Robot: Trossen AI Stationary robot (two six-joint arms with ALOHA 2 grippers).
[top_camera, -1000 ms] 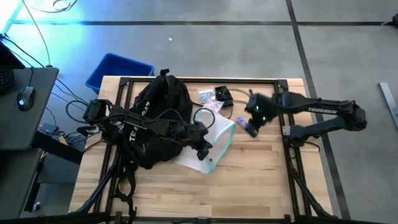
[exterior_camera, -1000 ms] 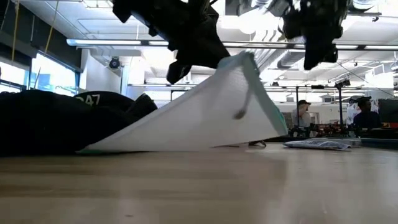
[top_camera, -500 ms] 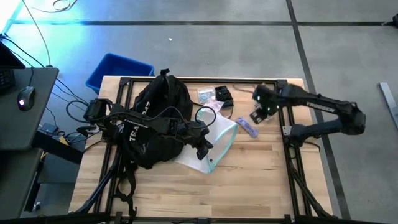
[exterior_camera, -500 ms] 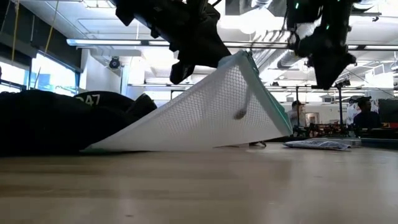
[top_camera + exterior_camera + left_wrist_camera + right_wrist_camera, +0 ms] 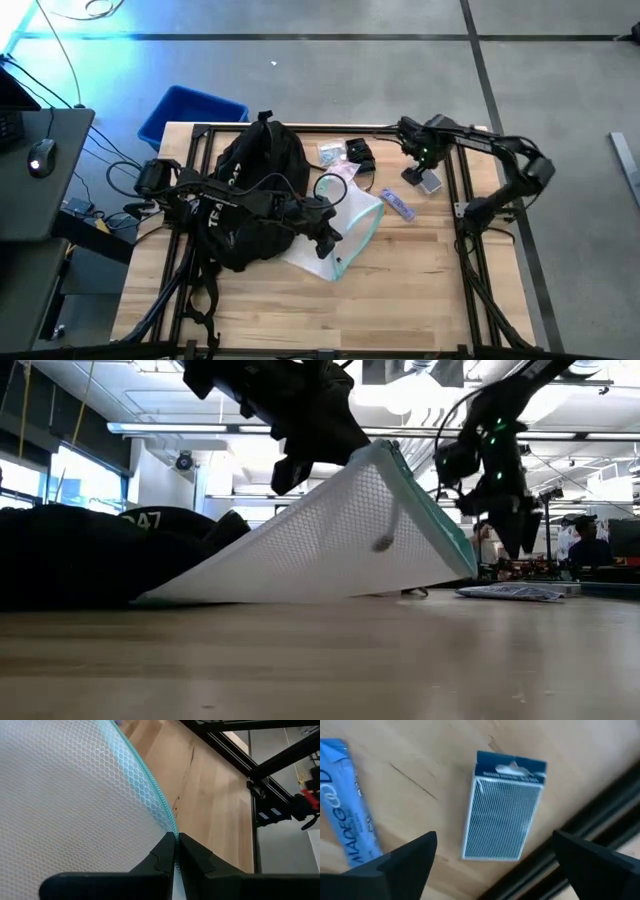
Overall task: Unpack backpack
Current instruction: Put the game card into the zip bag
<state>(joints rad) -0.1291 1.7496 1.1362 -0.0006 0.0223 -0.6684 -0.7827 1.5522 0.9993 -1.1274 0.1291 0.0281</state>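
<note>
Backpack (image 5: 250, 195) is lying on the left half of the table (image 5: 400, 290), black and slumped, with the left arm stretching across it. Left gripper (image 5: 328, 243) is pinching shut on the teal-edged rim of a white mesh pouch (image 5: 345, 232), which is tilting up off the wood just beside the backpack's right side; the left wrist view is showing the fingers (image 5: 162, 857) clamping that zipper edge. Right gripper (image 5: 418, 160) is hovering near the far right corner with its fingers spread wide and holding nothing. Directly beneath it a card box (image 5: 502, 805) is lying flat on the wood, close to the black frame rail (image 5: 455, 190), and a blue wrapped snack bar is lying just beside it toward the pouch. Small packets (image 5: 345, 152) are sitting near the far edge, between the backpack and the right gripper. Near half of the table is lying open. A blue bin (image 5: 190, 112) is standing on the floor beyond the far left corner.
</note>
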